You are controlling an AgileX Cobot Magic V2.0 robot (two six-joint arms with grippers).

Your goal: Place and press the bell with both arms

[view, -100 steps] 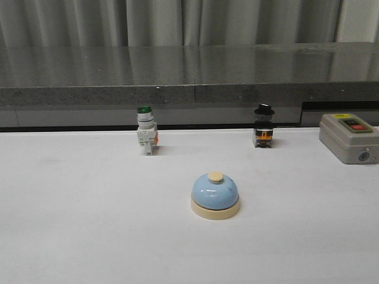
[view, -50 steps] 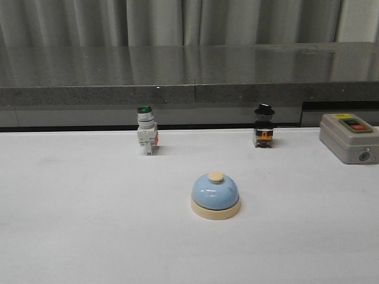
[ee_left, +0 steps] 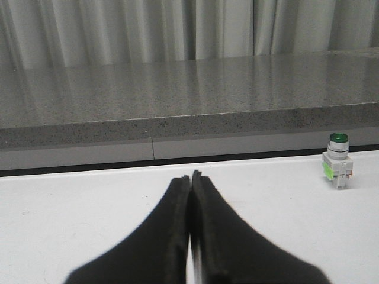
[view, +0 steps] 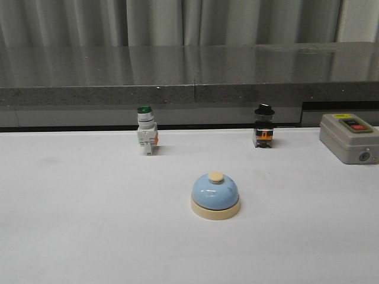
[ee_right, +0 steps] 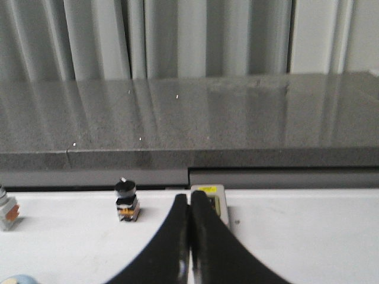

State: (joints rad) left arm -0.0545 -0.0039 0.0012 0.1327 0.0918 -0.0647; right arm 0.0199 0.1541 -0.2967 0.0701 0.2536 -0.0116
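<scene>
The pale-blue bell point(view: 215, 195) with cream base and cream top button stands upright on the white table point(view: 89, 225), a little right of centre. No arm shows in the front view. My left gripper point(ee_left: 190, 176) is shut and empty over bare table, and the bell is out of its view. My right gripper point(ee_right: 190, 196) is shut and empty. A sliver of the bell point(ee_right: 15, 279) shows at the edge of the right wrist view, well away from the fingertips.
A green-capped white push-button switch point(view: 145, 131) stands at the back left, also in the left wrist view point(ee_left: 337, 161). A black-capped switch point(view: 264, 126) stands at the back right. A grey box with a red button point(view: 349, 138) sits far right. A grey stone ledge point(view: 189, 77) runs behind.
</scene>
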